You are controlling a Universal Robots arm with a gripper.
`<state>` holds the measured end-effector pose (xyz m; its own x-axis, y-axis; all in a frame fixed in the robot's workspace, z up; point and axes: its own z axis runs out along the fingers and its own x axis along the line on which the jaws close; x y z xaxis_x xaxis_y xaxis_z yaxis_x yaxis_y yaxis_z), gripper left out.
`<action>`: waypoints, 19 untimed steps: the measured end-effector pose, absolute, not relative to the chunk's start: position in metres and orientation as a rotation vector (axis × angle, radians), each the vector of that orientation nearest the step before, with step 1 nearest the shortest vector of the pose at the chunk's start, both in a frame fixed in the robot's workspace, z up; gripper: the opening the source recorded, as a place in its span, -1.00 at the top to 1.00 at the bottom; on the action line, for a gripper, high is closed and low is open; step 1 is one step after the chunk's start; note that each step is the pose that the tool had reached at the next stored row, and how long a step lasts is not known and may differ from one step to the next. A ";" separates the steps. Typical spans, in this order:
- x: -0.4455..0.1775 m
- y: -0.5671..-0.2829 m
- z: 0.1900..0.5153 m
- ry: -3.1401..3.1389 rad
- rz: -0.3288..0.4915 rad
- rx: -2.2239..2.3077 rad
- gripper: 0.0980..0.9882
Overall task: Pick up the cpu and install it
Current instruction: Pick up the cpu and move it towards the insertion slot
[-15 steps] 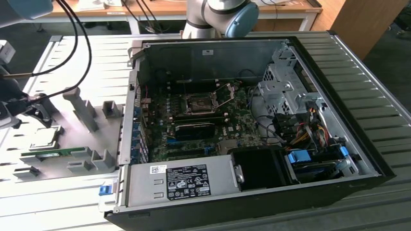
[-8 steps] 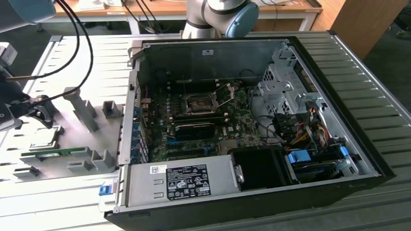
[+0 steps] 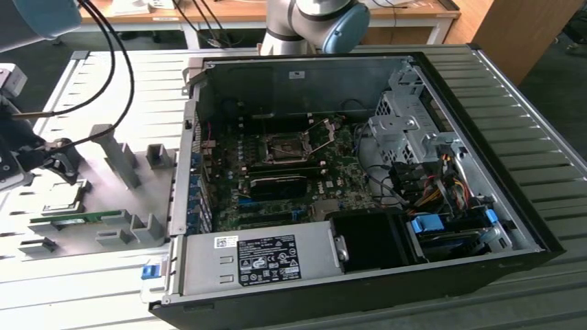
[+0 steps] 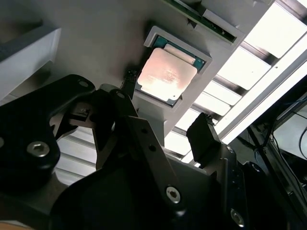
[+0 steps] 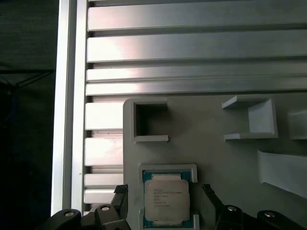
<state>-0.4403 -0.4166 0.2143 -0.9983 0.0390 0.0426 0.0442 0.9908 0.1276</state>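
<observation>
At the far side of the exterior view's left, the arm's black jaws hang low over a grey holder plate [image 3: 137,199] that lies on the ribbed metal worktop [image 3: 513,103]. They are spread wide and grip nothing. In the first wrist view one of the fingertips [image 5: 121,200] stands on one side of the cpu [image 5: 166,202] and its partner on the other, both outside the raised rim of the small square nest where the chip lies flat, silver top up. The second wrist view shows the same: the cpu [image 4: 167,74] seated in its nest, with the dark fingers apart on either side of it. I cannot tell whether the tips touch the plate. In the exterior view the cpu [image 3: 62,199] sits just below the jaws, with a long green memory stick [image 3: 78,218] lying just beside it on the same plate. Further right stands the open computer case [image 3: 303,75], lying on its side. The black socket [image 3: 284,148] sits in the middle of its board, well apart from the chip, and a bundle of coloured cables [image 3: 449,179] lies toward the exterior view's right.
</observation>
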 end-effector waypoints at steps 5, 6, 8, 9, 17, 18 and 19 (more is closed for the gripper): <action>-0.440 -0.417 0.211 -3.091 -0.210 -0.065 -0.37; -0.440 -0.418 0.210 -3.090 -0.203 -0.064 -0.37; -0.440 -0.418 0.210 -3.089 -0.189 -0.063 -0.37; -0.440 -0.418 0.209 -3.090 -0.183 -0.063 -0.37; -0.440 -0.420 0.203 -3.090 -0.182 -0.064 -0.37; -0.440 -0.420 0.202 -3.090 -0.182 -0.063 -0.37; -0.440 -0.420 0.202 -3.090 -0.182 -0.064 -0.37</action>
<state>-0.4402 -0.4201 0.2020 -0.9981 0.0383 0.0481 0.0436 0.9923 0.1162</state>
